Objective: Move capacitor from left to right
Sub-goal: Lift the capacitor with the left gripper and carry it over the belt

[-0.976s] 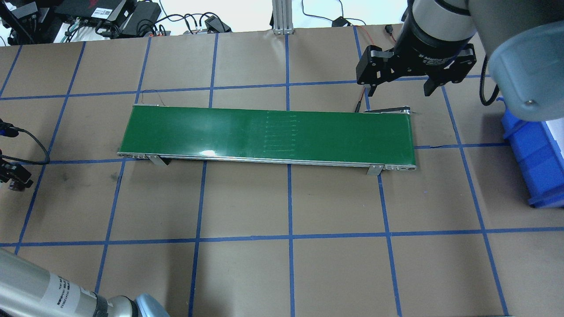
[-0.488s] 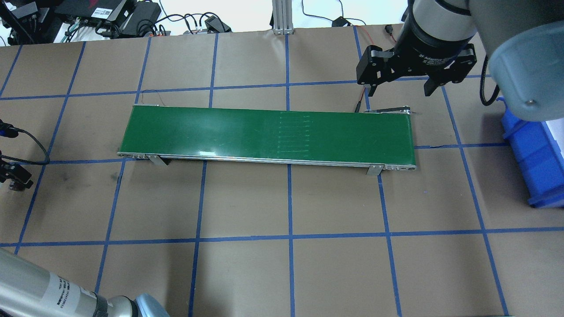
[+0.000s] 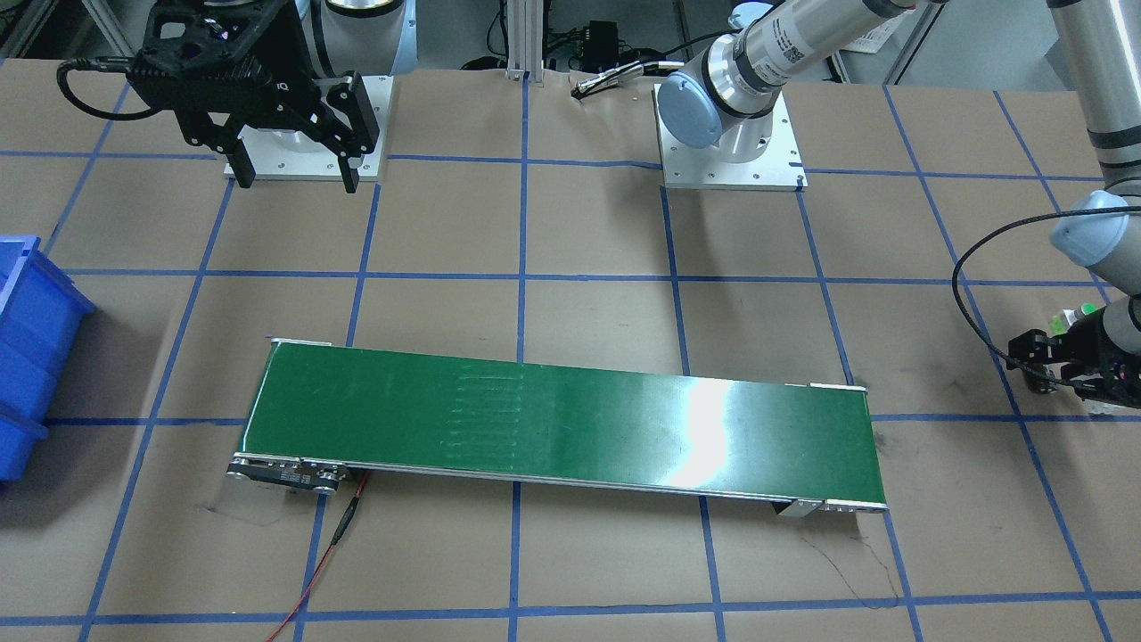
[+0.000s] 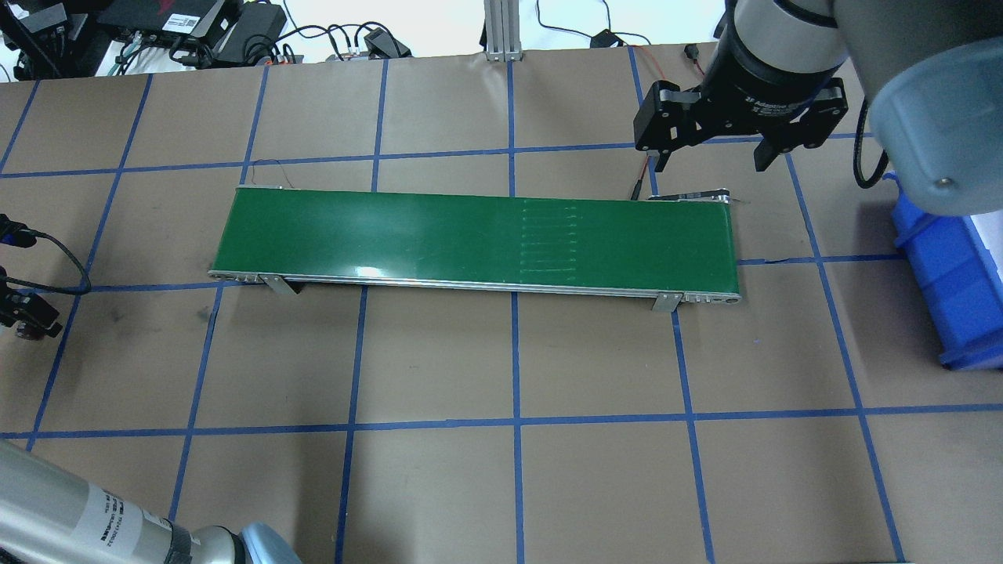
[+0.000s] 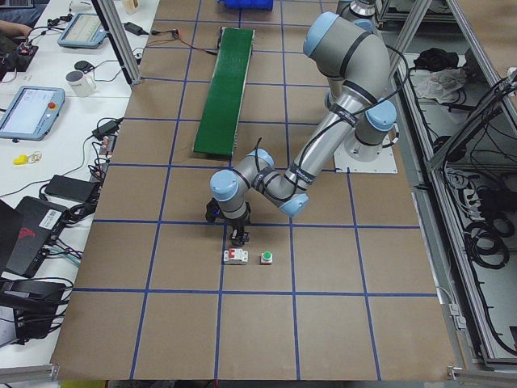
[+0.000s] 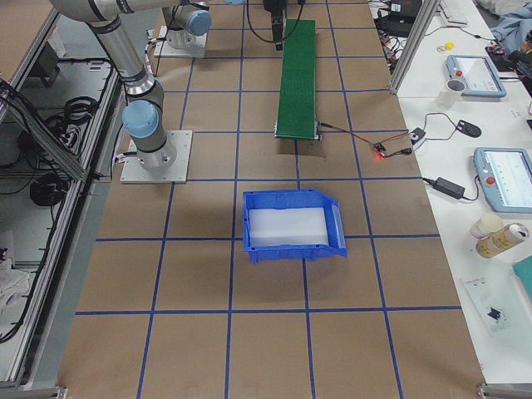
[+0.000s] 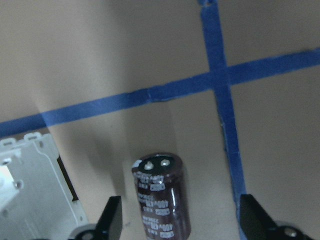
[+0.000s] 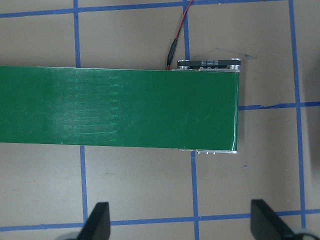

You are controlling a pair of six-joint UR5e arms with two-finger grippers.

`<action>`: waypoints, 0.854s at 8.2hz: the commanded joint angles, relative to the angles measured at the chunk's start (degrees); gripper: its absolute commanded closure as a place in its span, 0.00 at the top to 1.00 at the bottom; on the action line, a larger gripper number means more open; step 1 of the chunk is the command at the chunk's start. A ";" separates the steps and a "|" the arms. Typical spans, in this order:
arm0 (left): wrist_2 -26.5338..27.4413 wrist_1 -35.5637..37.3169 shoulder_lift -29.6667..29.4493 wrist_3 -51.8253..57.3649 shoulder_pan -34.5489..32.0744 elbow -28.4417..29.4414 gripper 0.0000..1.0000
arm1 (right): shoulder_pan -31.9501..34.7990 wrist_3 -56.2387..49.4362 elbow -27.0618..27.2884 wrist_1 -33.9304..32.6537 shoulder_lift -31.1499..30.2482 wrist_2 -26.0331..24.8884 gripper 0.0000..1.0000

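The capacitor [image 7: 161, 197], a dark maroon cylinder with a silvery end, lies on the brown paper between the two fingertips of my left gripper [image 7: 182, 222]. That gripper is open, with gaps on both sides of the capacitor. In the exterior left view it [image 5: 234, 233] hangs low over the table beyond the conveyor's near end, and the capacitor is hidden under it. My right gripper [image 4: 717, 157] is open and empty, held above the table behind the right end of the green conveyor belt [image 4: 470, 239].
A white circuit breaker [image 5: 235, 257] and a green-capped push button [image 5: 266, 259] lie just beside the left gripper; the breaker's edge shows in the left wrist view [image 7: 35, 190]. A blue bin [image 4: 952, 282] stands right of the conveyor. A red wire [image 3: 330, 544] runs from the belt's end.
The seam marks on the green belt have shifted to the right, so the belt is running. Both arms have stayed about where they were.
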 commanded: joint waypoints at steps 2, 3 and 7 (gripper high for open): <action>0.13 -0.08 -0.34 -0.17 0.00 0.20 0.00 | 0.00 0.00 0.00 0.01 0.08 0.00 1.00; 0.14 -0.34 0.10 -0.44 0.00 0.20 0.00 | 0.00 0.00 0.00 0.01 0.00 0.00 1.00; 0.05 -8.92 5.08 -0.61 0.00 0.37 0.00 | 0.00 0.00 0.00 0.01 0.00 -0.09 1.00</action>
